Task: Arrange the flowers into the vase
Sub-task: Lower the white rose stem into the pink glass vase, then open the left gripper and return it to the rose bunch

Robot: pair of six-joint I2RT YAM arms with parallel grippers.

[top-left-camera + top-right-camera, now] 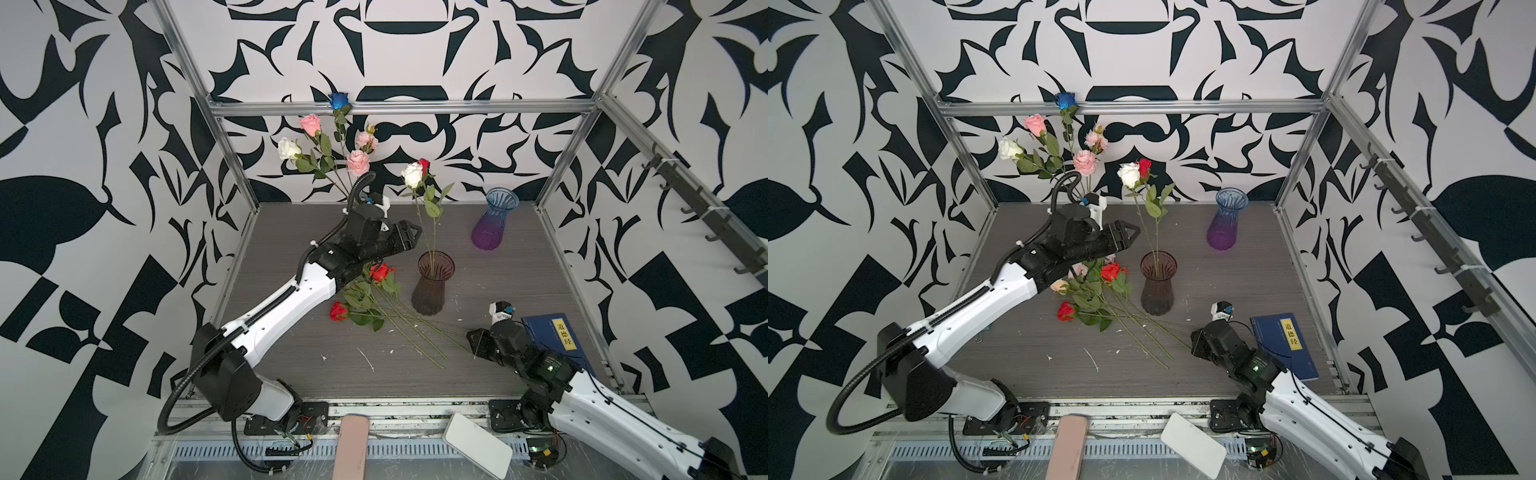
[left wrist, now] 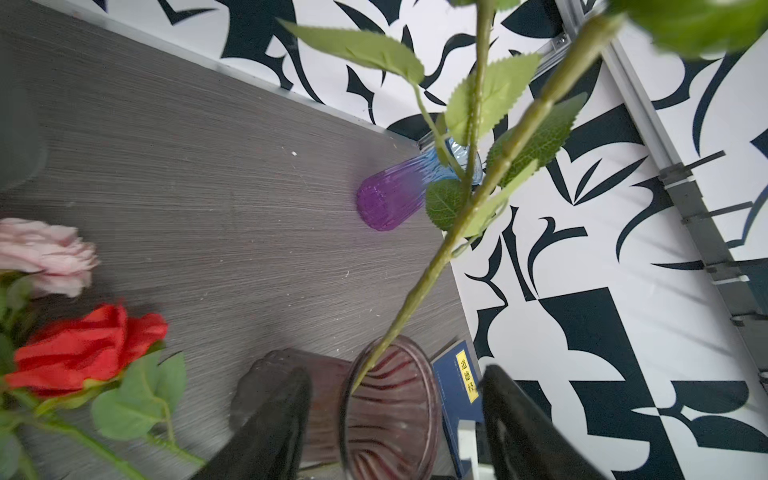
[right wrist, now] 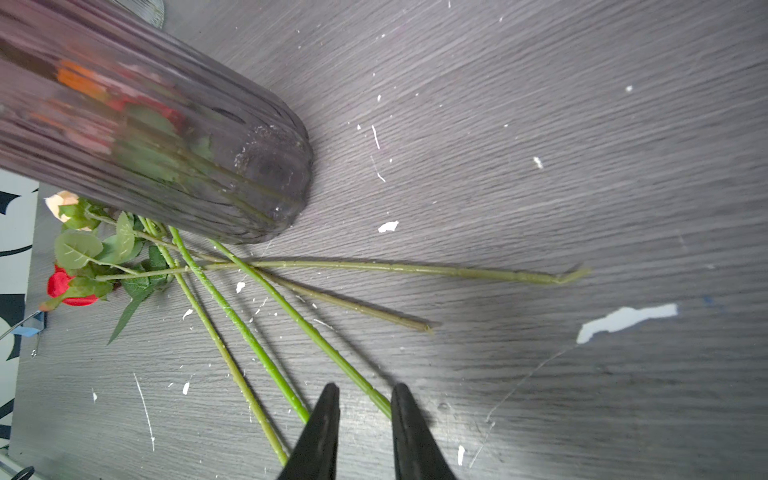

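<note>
Two roses, a white one (image 1: 412,174) and a red one (image 1: 424,163), stand upright in the dark ribbed vase (image 1: 428,291) at the middle of the desk (image 1: 519,291), their stems leaning on its rim. The left hand (image 2: 395,374) hangs just left of those stems with its jaws spread wide and nothing between them. A bunch of pink, white and blue roses (image 1: 324,153) rises at the far left behind that arm; what holds it is hidden. The loose flowers (image 1: 374,299) lie in a fan on the desk just left of the dark vase, with red, pink and peach heads to the left and five stems running to the near right. There the right hand (image 3: 365,388) rests low at the stem ends, its jaws a narrow gap apart, one green stem slipping under a finger but not pinched. A purple-and-blue vase (image 1: 492,226) at the far right stands empty. By the look of it, the job is partly done: two flowers are placed here and the fan on the desk is still to be lifted and set in.
</note>
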